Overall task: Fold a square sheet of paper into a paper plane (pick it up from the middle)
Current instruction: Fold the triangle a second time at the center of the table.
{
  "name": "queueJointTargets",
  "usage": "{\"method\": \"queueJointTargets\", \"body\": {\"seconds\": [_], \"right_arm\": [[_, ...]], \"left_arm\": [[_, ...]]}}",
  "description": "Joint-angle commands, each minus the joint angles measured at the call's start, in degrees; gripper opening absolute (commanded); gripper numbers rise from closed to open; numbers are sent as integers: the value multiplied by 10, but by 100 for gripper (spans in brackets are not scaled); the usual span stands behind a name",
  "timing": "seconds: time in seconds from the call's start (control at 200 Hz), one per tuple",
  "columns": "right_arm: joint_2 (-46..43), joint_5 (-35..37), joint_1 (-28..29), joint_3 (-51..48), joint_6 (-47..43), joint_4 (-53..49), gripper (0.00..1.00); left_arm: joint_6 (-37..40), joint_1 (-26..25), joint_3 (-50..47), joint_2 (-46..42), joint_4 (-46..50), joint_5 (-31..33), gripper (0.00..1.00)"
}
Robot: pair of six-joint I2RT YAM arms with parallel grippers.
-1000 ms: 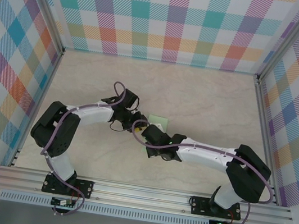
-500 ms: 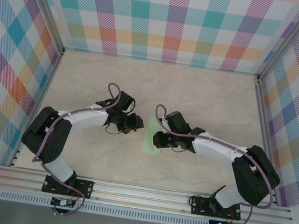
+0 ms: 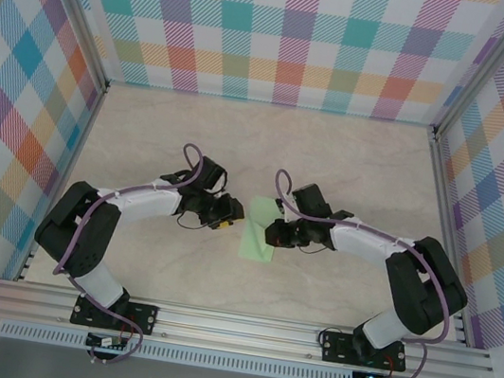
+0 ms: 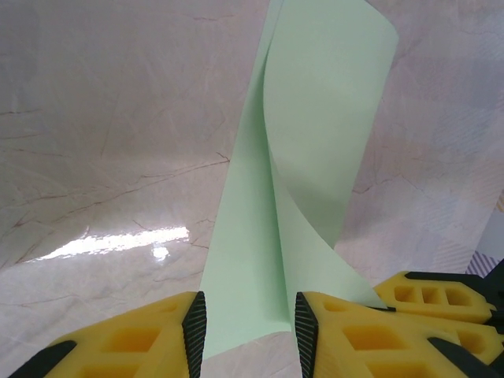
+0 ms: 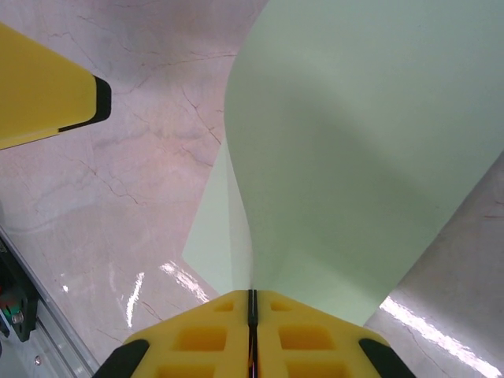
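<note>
Two grippers meet at a pale green square sheet of paper [image 3: 255, 245] in the overhead view. The left gripper [image 3: 232, 215] sits just left of the sheet and the right gripper [image 3: 270, 233] at its right edge. The sheet lies near the middle of the pale marbled worktop [image 3: 361, 168].

From the left wrist, the left gripper [image 4: 248, 323] has its jaws partly open and holding nothing, astride the sheet's near edge. The sheet curls upward, one layer over another.

From the right wrist, the right gripper [image 5: 252, 298] has its jaws pinched tight on the sheet, which rises from them as a curved flap.
</note>
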State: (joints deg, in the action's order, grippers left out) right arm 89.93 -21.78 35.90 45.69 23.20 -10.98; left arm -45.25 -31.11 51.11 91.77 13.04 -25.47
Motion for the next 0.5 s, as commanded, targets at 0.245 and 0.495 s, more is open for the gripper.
{"method": "queueJointTargets", "body": {"seconds": [0.245, 0.495], "right_arm": [[34, 25, -13, 39, -46, -53, 11], [54, 35, -16, 50, -62, -55, 11]], "left_arm": [[18, -26, 25, 21, -1, -28, 37], [19, -32, 28, 27, -3, -30, 36]]}}
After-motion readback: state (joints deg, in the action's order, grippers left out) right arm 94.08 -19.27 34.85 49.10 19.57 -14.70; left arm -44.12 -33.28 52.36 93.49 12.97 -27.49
